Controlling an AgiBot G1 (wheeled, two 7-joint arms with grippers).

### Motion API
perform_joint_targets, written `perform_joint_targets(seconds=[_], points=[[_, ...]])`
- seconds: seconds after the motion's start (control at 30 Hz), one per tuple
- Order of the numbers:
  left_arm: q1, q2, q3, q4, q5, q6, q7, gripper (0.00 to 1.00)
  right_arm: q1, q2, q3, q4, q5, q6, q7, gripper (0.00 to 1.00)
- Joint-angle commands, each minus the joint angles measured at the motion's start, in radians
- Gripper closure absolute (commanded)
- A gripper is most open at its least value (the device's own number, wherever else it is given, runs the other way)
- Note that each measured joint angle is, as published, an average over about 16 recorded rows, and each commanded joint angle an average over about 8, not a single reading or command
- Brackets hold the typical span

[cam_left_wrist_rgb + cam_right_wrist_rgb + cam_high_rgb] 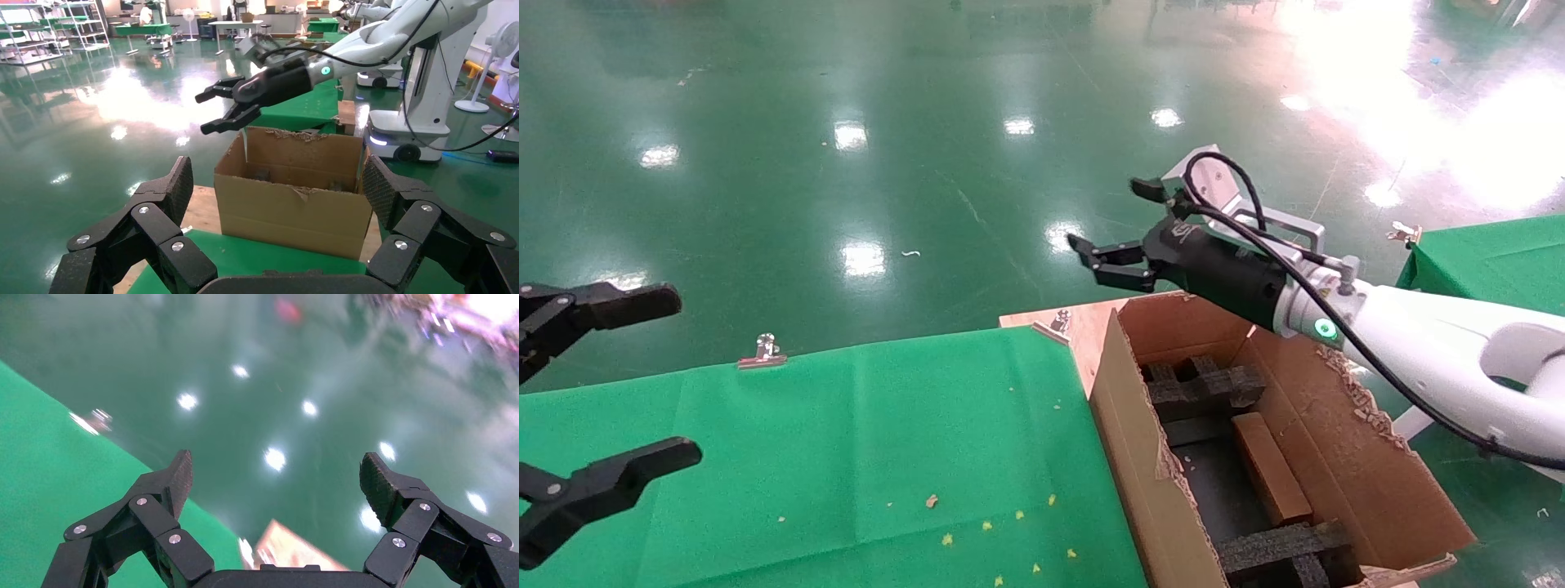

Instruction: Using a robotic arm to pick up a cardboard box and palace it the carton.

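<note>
The carton (1128, 433) stands open on the table's right end, with black foam blocks (1205, 388) inside. The small brown cardboard box (1271, 478) lies flat inside it, between the foam blocks. My right arm (1418, 351), white with a green light ring, reaches over the carton's far end. Its gripper (1111, 219) is open and empty, above and beyond the carton's far rim. It also shows in the left wrist view (203, 113), above the carton (294, 214). In the right wrist view my right gripper (275, 478) is over green floor. My left gripper (682, 376) is open and empty at the far left.
A green cloth (887, 441) covers the table, with metal clips (762, 351) at its far edge and cardboard crumbs (985, 523) near the front. A wooden board corner (1083, 327) shows beside the carton. A second green table (1500, 261) stands at the right.
</note>
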Motion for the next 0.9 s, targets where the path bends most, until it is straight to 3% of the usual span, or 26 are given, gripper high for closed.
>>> perform_joint_targets(seconds=[0.03, 0.9], points=[[0.000, 0.000, 0.000, 0.000, 0.000, 0.000, 0.000, 0.00, -0.031, -0.004, 0.067, -0.003, 0.042, -0.062, -0.055, 0.00], [0.000, 0.000, 0.000, 0.000, 0.000, 0.000, 0.000, 0.00, -0.439, -0.058, 0.955, -0.043, 0.596, -0.872, -0.778, 0.00]])
